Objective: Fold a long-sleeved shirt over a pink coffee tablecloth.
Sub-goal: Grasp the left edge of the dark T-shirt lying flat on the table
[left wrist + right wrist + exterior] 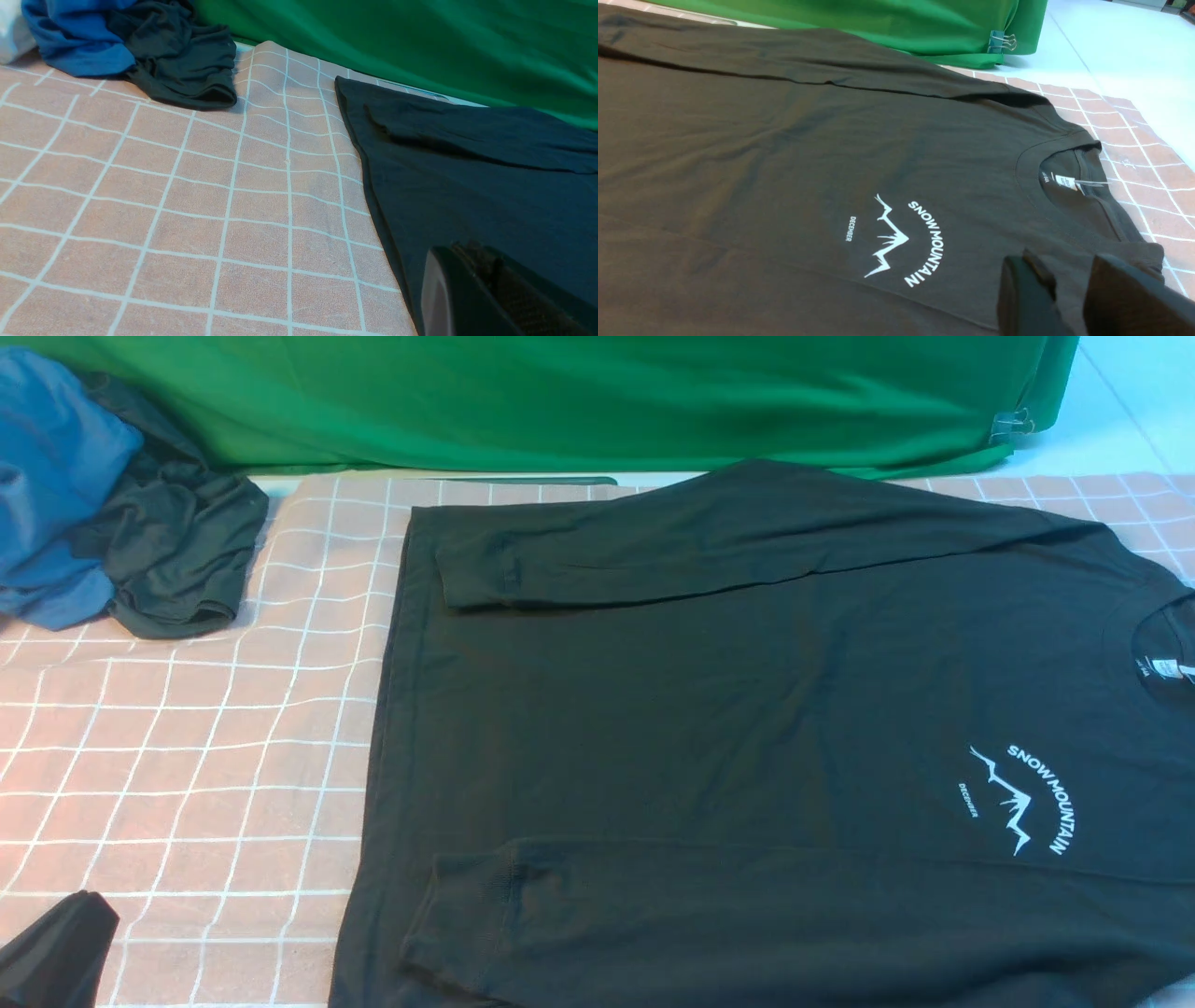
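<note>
The black long-sleeved shirt (700, 709) lies flat on the pink coffee tablecloth (187, 756), its collar toward the right and both sleeves laid across the body. Its white "SNOW MOUNTAIN" print faces up. My left gripper (79, 915) sits low at the front left and is shut; in the left wrist view its tips (460, 254) hang over the shirt's hem (467, 177) beside the bare cloth (187, 210). My right gripper (1066, 263) is outside the front view. It stands open over the shirt (784, 163) near the collar and shoulder, with flat fabric showing between its fingers.
A blue garment (47, 476) and a smaller dark grey-green garment (177, 551) are heaped at the far left. A bright green cloth (560, 401) hangs along the back, held by a binder clip (1013, 425). Pale surface (1120, 411) lies beyond the tablecloth's right end.
</note>
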